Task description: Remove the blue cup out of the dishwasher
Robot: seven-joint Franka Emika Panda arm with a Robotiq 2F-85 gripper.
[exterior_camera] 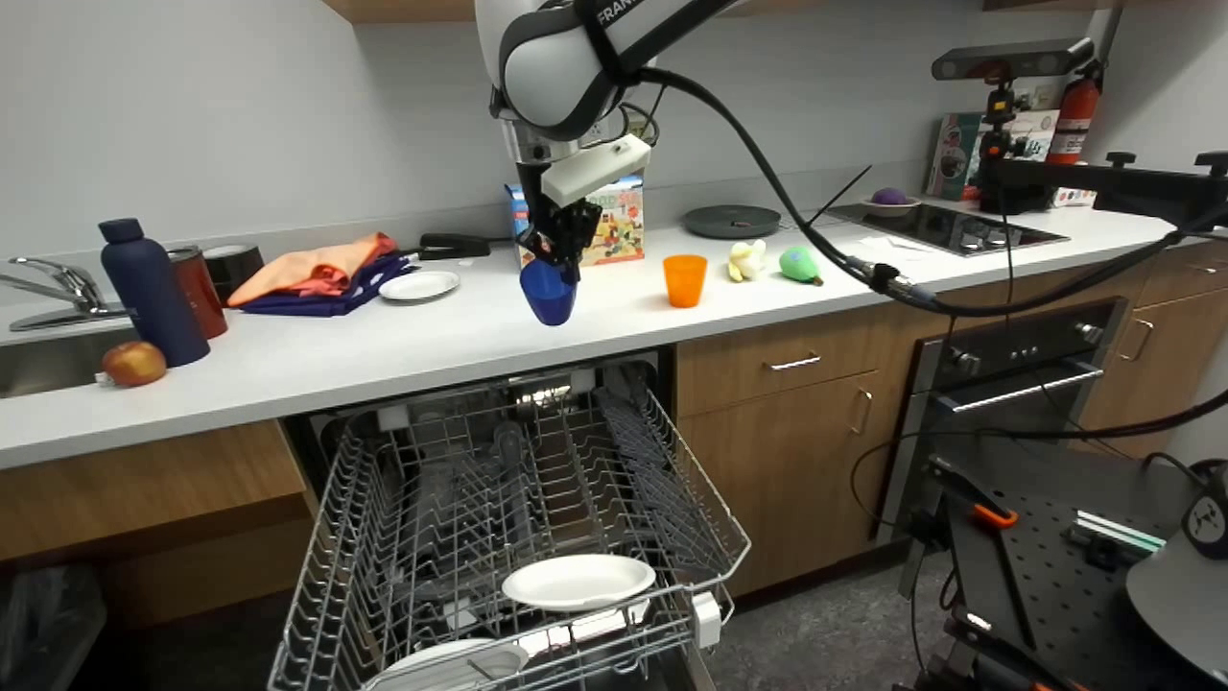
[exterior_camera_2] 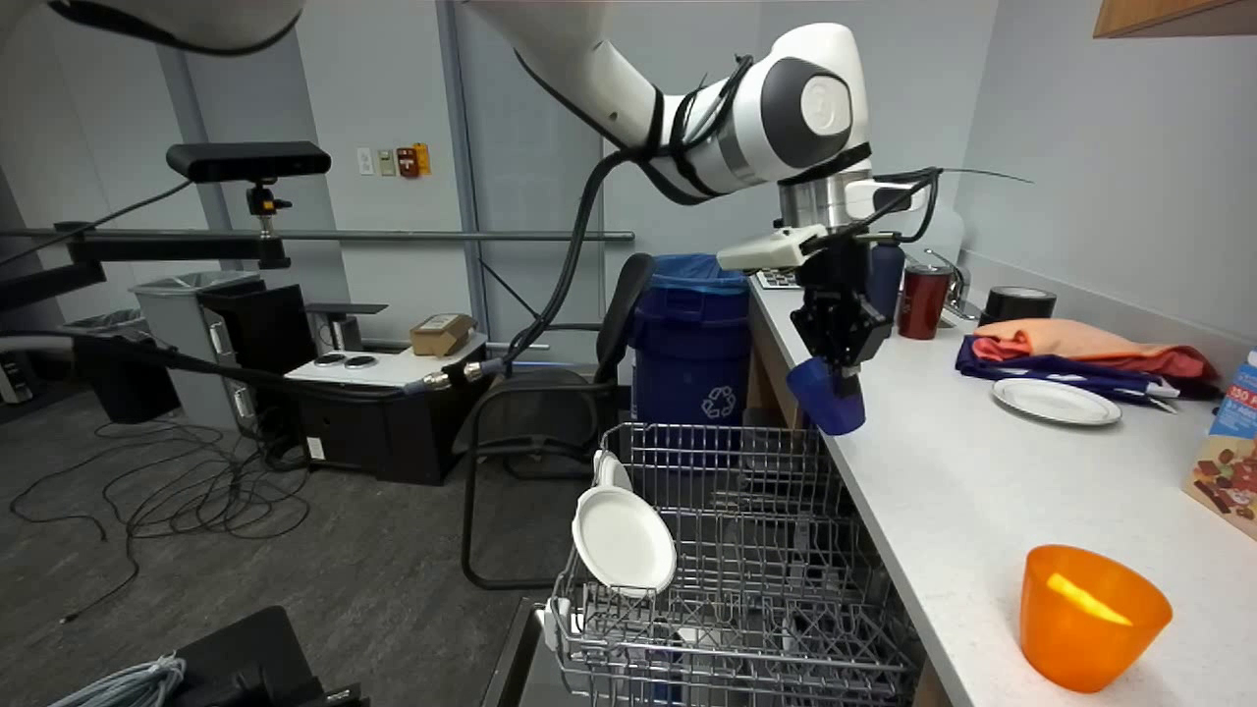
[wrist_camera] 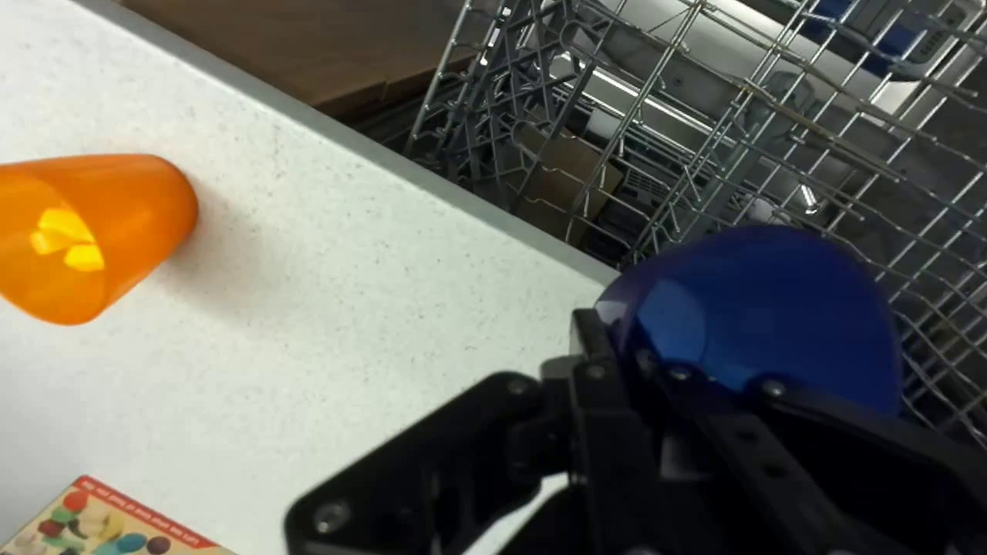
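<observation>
Blue cup (wrist_camera: 759, 316) grasped in the jaws, pinched at its wall, tilted, higher than the pulled-out rack (exterior_camera: 566, 485) of the dishwasher (exterior_camera_2: 732, 589). Near the front edge of the desk (exterior_camera: 403, 336); whether over desk or rack, cannot tell. White plate (exterior_camera_2: 624, 540) tilted in the rack. Orange cup (exterior_camera: 685, 280) upright on the desk, picture box (exterior_camera: 624, 230) toward the wall.

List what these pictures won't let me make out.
Part of the blue cup, wrist view: hidden behind the gripper.
Part of the box, in an exterior view: behind the gripper.
Nearest plate, in an exterior view: cut off by bottom edge.
Box lettering, wrist view: small, blurred.
</observation>
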